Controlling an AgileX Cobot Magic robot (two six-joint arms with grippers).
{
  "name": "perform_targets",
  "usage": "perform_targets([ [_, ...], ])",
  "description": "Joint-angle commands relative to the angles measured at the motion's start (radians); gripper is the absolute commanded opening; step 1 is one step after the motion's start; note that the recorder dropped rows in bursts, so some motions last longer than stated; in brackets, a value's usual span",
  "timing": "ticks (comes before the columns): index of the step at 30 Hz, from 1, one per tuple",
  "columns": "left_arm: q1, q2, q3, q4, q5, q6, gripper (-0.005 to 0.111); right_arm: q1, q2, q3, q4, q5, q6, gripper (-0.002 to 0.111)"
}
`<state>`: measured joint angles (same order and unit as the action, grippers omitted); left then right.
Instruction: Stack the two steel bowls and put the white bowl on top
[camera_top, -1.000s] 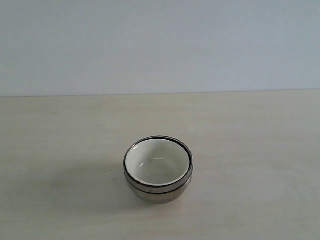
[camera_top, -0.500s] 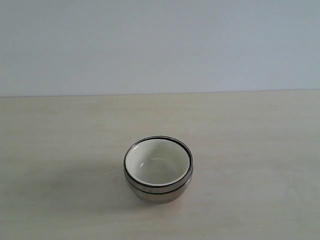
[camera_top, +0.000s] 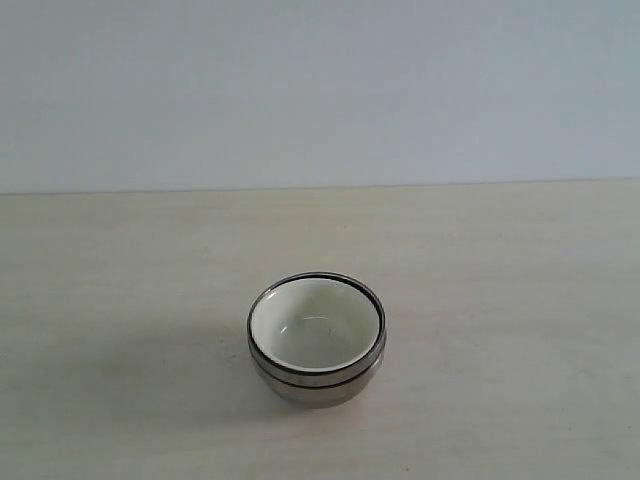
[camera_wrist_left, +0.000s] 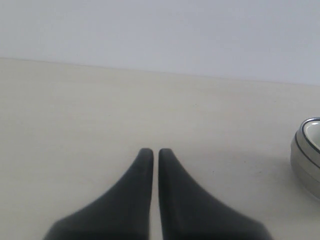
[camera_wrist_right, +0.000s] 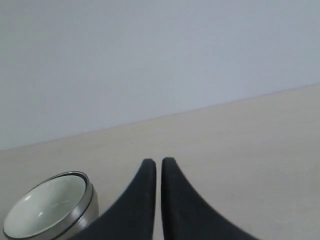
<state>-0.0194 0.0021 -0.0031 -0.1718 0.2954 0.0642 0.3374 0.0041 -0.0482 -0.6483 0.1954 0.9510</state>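
Exterior view: two mirror-shiny round steel bowls nested, glossy off-white shallow bowl seated inside the upper one, on pale wooden table.
Left wrist view: left gripper with dark fingers nearly together, holding nothing; bowls off to one side, apart.
Right wrist view: right gripper likewise narrowed to a slit, empty; bowls beside it, apart.
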Motion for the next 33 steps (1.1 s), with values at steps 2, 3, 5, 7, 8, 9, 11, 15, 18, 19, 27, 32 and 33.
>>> perform_targets([
  [2, 0.003, -0.002, 0.003, 0.005, -0.004, -0.01, 0.004, -0.009, -0.004, 0.001, 0.059, -0.085, 0.031, 0.0],
  [3, 0.003, -0.002, 0.003, 0.005, -0.004, -0.01, 0.004, -0.009, -0.004, 0.001, 0.073, -0.102, 0.031, 0.0],
  [5, 0.003, -0.002, 0.003, 0.005, -0.004, -0.01, 0.004, -0.009, -0.004, 0.001, 0.15, -0.12, -0.001, 0.0],
  [7, 0.003, -0.002, 0.003, 0.005, -0.004, -0.01, 0.004, -0.009, -0.004, 0.006, 0.3, -0.109, -0.148, 0.0],
  [8, 0.003, -0.002, 0.003, 0.005, -0.004, -0.01, 0.004, -0.009, -0.004, 0.014, 0.391, -0.112, -0.26, 0.0],
  [9, 0.003, -0.002, 0.003, 0.005, -0.004, -0.01, 0.004, -0.009, -0.004, 0.025, 0.46, -0.124, -0.346, 0.0],
  [11, 0.003, -0.002, 0.003, 0.005, -0.004, -0.01, 0.004, -0.009, -0.004, 0.048, 0.595, -0.148, -0.522, 0.0],
  [15, 0.003, -0.002, 0.003, 0.005, -0.004, -0.01, 0.004, -0.009, -0.004, 0.048, 0.612, -0.065, -0.62, 0.0],
  [18, 0.003, -0.002, 0.003, 0.005, -0.004, -0.01, 0.004, -0.009, -0.004, 0.048, 0.608, -0.045, -0.648, 0.0],
  [19, 0.003, -0.002, 0.003, 0.005, -0.004, -0.01, 0.004, -0.009, -0.004, 0.048, 0.608, -0.045, -0.66, 0.0],
  [27, 0.003, -0.002, 0.003, 0.005, -0.004, -0.01, 0.004, -0.009, -0.004, 0.048, 0.608, 0.02, -0.737, 0.0],
  [32, 0.003, -0.002, 0.003, 0.005, -0.004, -0.01, 0.004, -0.009, -0.004, 0.048, 0.606, 0.087, -0.836, 0.0],
  [33, 0.003, -0.002, 0.003, 0.005, -0.004, -0.01, 0.004, -0.011, -0.004, 0.048, 0.606, 0.095, -0.848, 0.0],
])
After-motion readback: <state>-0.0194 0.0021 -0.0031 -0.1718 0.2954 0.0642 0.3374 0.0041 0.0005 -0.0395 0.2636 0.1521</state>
